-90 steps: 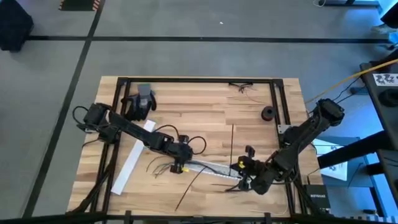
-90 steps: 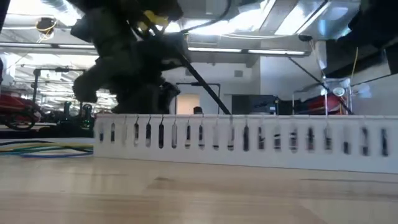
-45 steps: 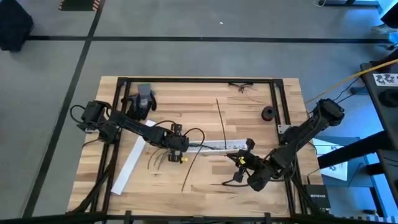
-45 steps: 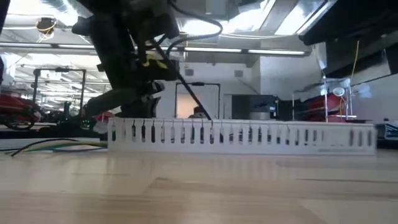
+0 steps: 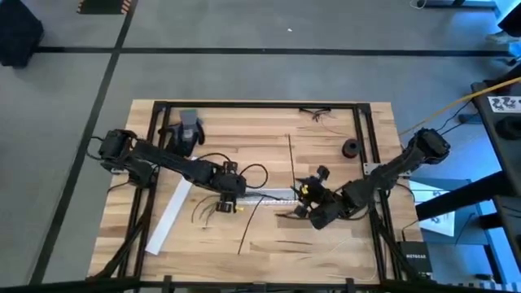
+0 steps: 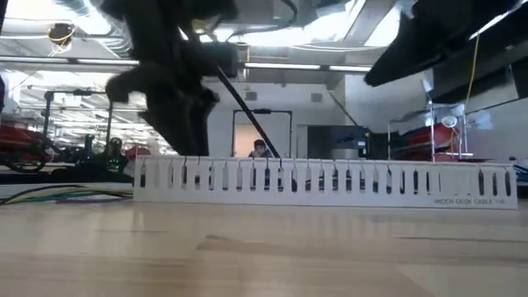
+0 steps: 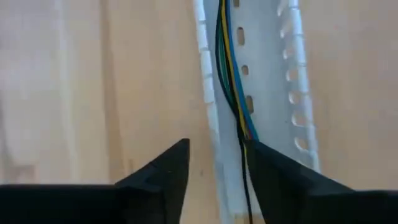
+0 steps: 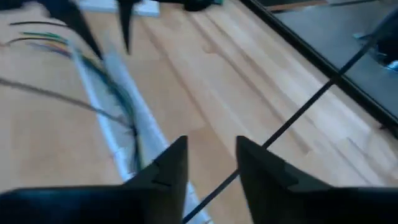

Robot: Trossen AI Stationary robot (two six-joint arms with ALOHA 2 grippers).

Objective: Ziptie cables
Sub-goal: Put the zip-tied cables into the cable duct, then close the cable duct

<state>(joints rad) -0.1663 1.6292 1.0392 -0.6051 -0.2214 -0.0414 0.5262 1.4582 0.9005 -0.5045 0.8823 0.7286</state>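
The cables point(image 7: 231, 74) lie along the channel of a white perforated strip point(image 5: 269, 195) at mid-table, and their splayed ends point(image 5: 205, 210) lie on the wood to its left. My left gripper point(image 7: 216, 146) is at the strip's left end point(image 5: 231, 197), open around its wall. At the strip's right end, my right gripper point(image 5: 303, 198) is open by a long black zip tie point(image 5: 291, 159) that points toward the far edge. A second black tie point(image 5: 251, 228) sticks out from the strip toward the near edge and rises in the low view point(image 6: 252, 111). My left gripper has the white strip's side wall point(image 7: 211, 124) between its two fingers near the strip's left end. One finger is outside the strip and one is in the channel beside the cables point(image 7: 244, 134). The fingers come from above and lie along the strip, which rests on the table. My right gripper holds nothing between its two open fingers point(image 8: 255, 168). The long black zip tie passes beyond them toward the far edge point(image 8: 323, 84).
Another white perforated strip point(image 5: 168, 213) lies slanted at the left. A dark glove-like object point(image 5: 186, 130) sits at the far left and a black roll point(image 5: 351, 148) at the far right. A black metal frame point(image 5: 358, 130) borders the table.
Both grippers have moved toward the far edge, the right one also toward the left. The white strip with the cables has slid toward the far edge and turned from slanting to level with the near edge. Both black ties have moved along with it.
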